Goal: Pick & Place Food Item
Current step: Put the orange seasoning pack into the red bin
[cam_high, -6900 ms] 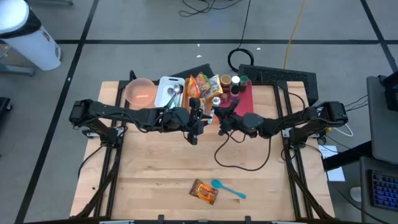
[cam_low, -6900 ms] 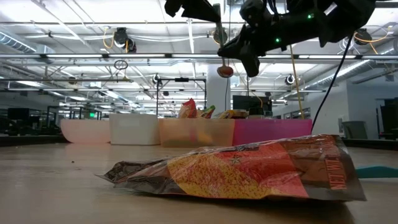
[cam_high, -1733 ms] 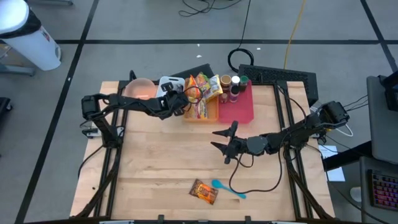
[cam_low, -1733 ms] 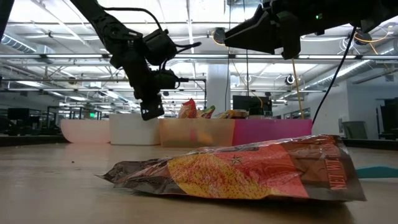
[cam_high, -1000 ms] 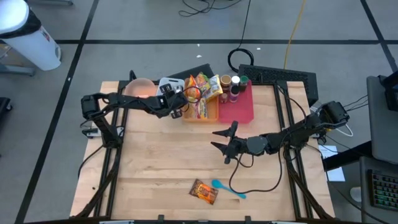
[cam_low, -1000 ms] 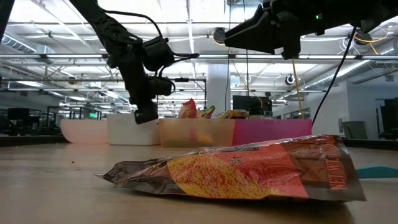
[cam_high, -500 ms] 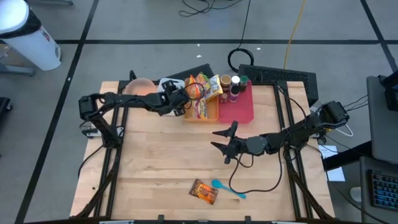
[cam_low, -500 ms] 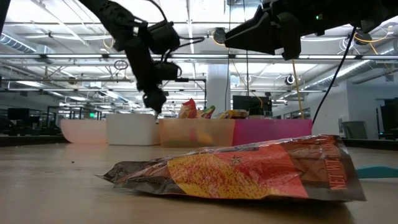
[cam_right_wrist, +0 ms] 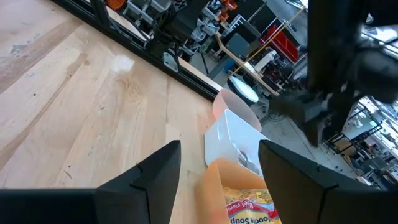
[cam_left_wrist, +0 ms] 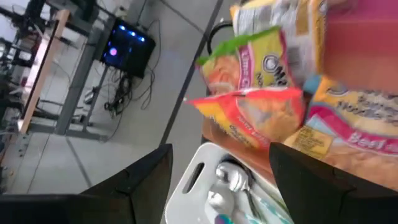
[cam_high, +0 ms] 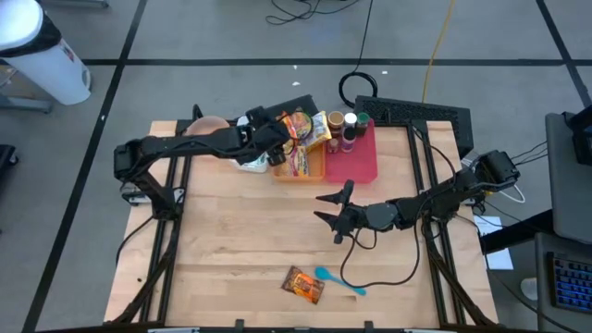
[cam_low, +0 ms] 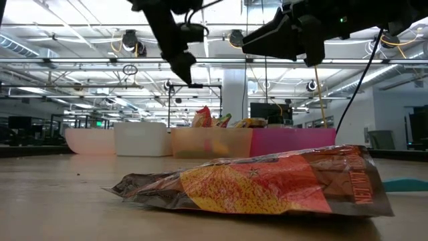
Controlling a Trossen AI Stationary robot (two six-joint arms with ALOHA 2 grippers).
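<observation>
**Inspector A:** Position of the task item?

**Inspector B:** A snack packet (cam_high: 302, 285), orange and brown foil, lies flat near the front edge of the wooden table (cam_high: 231, 240), just beside a blue spoon (cam_high: 339, 280). In the low view the packet (cam_low: 261, 181) fills the foreground; its print is only partly legible. Nothing is touching it.

**Inspector A:** Left arm?

**Inspector B:** The left gripper (cam_high: 277, 146) is raised over the row of bins at the back, above the edge where the white bin (cam_high: 248, 159) meets the orange bin (cam_high: 301, 165). Its fingers (cam_left_wrist: 134, 186) stand spread, with nothing between them. The left wrist view looks down on silver utensils (cam_left_wrist: 227, 180) in the white bin.

**Inspector A:** Legible markings?

**Inspector B:** Partial only. In the left wrist view a green-topped packet (cam_left_wrist: 249, 59) reads "Lime" and "Chi"; a yellow noodle pack (cam_left_wrist: 354, 121) reads "Noodle" and "Beef". In the right wrist view a pack (cam_right_wrist: 249, 208) in the orange bin reads "Soup".

**Inspector A:** Right arm?

**Inspector B:** The right gripper (cam_high: 326, 208) hangs over mid-table, well apart from the snack packet, fingers (cam_right_wrist: 155, 174) parted and empty.

**Inspector A:** Other contents?

**Inspector B:** A pink bowl (cam_high: 205, 127) at the left end of the row, and a red bin (cam_high: 363, 157) holding jars (cam_high: 342, 123).
</observation>
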